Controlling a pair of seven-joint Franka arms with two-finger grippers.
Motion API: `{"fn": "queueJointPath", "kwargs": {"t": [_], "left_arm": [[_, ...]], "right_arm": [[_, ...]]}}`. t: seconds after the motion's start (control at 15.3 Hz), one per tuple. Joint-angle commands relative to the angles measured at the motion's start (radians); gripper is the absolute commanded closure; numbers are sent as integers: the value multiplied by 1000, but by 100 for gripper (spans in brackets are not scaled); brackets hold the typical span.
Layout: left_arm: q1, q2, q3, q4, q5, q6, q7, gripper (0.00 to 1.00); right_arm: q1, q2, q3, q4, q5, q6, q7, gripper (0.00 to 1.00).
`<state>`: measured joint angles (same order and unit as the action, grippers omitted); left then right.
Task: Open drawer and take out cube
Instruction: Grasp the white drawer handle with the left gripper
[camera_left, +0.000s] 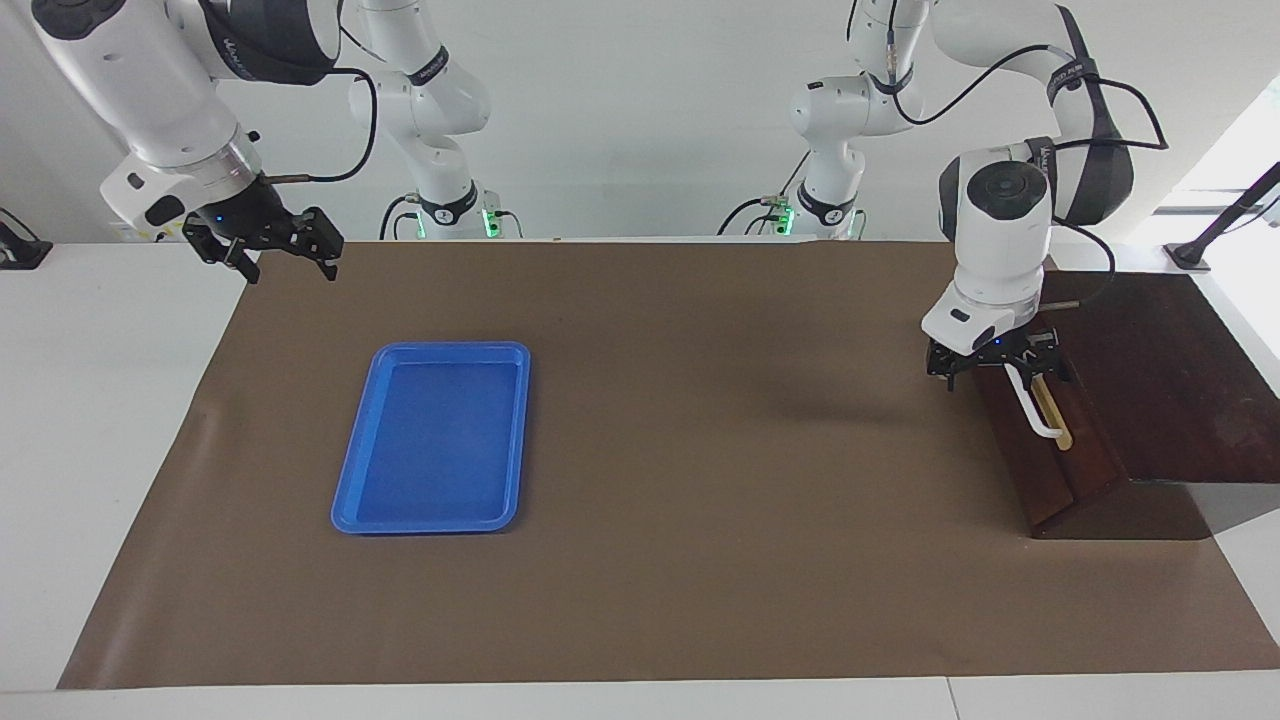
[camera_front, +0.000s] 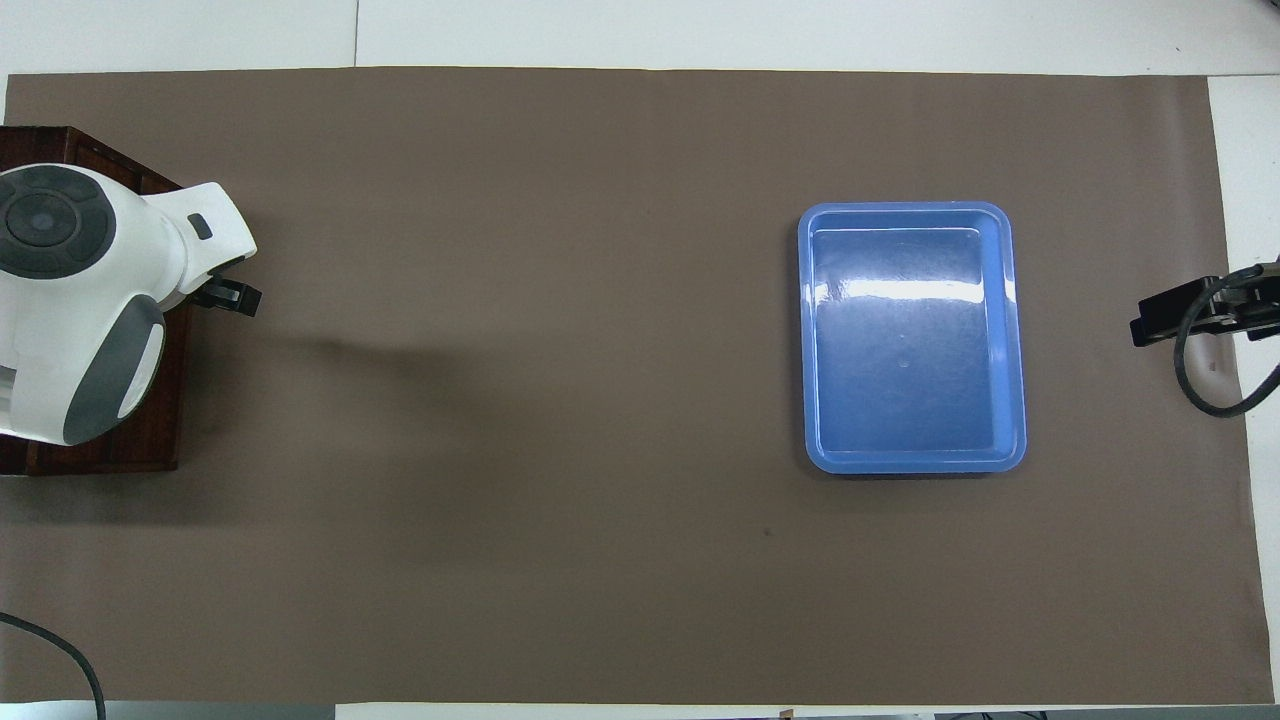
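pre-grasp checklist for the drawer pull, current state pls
1. Drawer shut, front flush with the dark box: ok, nothing pulled out yet.
2. Left pincer at the white handle, over its end nearer the robots: ok.
3. Left pincer open, ready to close on the bar: ok.
4. Bar actually between the left pincer's fingers: cannot tell; the overhead view is blocked by the arm's wrist.
5. Right pincer open and waiting over the mat's edge at its own end of the table, away from the drawer: ok.
6. Blue tray holds nothing: ok. Cube: not visible, so cannot tell where it is.
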<state>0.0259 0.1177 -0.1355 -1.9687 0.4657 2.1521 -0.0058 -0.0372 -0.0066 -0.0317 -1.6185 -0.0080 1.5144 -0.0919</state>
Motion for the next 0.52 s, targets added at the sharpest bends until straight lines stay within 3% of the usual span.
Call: {"fn": "queueJointPath", "kwargs": {"t": [0.0, 0.46], "left_arm": [[28, -18, 2, -55, 21, 60, 10, 0], [63, -10, 2, -68, 30, 98, 12, 0]], "right_arm": [[-21, -15, 9, -15, 2, 10, 5, 0], [-32, -21, 12, -18, 5, 15, 14, 0]]}}
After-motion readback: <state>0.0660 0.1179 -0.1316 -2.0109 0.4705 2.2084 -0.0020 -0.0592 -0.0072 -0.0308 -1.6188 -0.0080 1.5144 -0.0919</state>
